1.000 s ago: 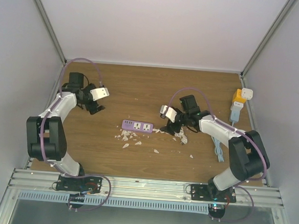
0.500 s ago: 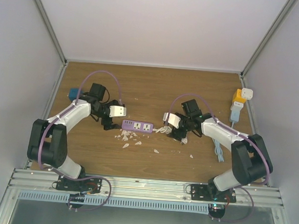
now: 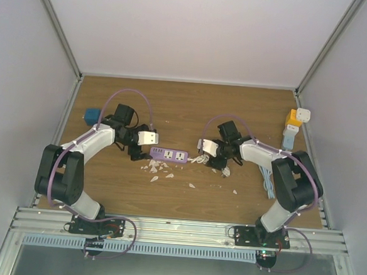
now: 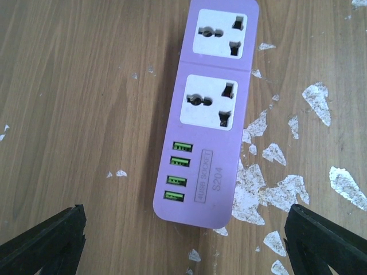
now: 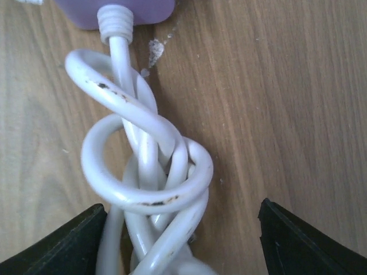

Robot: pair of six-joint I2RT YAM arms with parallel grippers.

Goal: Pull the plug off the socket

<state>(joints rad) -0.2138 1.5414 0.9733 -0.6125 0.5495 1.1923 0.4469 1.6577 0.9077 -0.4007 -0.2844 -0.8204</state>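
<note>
Left gripper [image 4: 183,229] is spread wide and hangs low over the table [image 3: 173,105], just short of the USB end of the purple power strip [image 4: 209,114]. Its two black fingers [image 4: 49,240] sit in the bottom corners of the wrist view with bare wood between them. The strip lies flat and face up, with four green USB ports [image 4: 179,179] closest to the gripper and two white outlets [image 4: 207,101] further along. White flakes [image 4: 318,100] are scattered on the wood beside it. Right gripper [image 5: 182,229] is also wide open and straddles the knotted white cord [image 5: 146,166] where it leaves the strip's other end through a ribbed collar [image 5: 114,20]. Its fingers [image 5: 292,238] stand to either side of the knot, and I can't tell whether they touch it. From overhead I see the strip at mid-table, lying left to right between the two grippers, the left arm reaching to its left end and the right arm to the cord bundle at its right end. Further out, a small blue object [image 3: 92,114] sits near the left edge behind the left arm. By the right edge a yellow block [image 3: 292,118] has a white cube [image 3: 303,113] against its right side and a pale blue piece [image 3: 287,140] just nearer. A blue-grey cable [image 3: 267,180] trails toward the near edge beside the right arm. I can't tell from this height whether that white cube is a plug seated in the yellow block.
</note>
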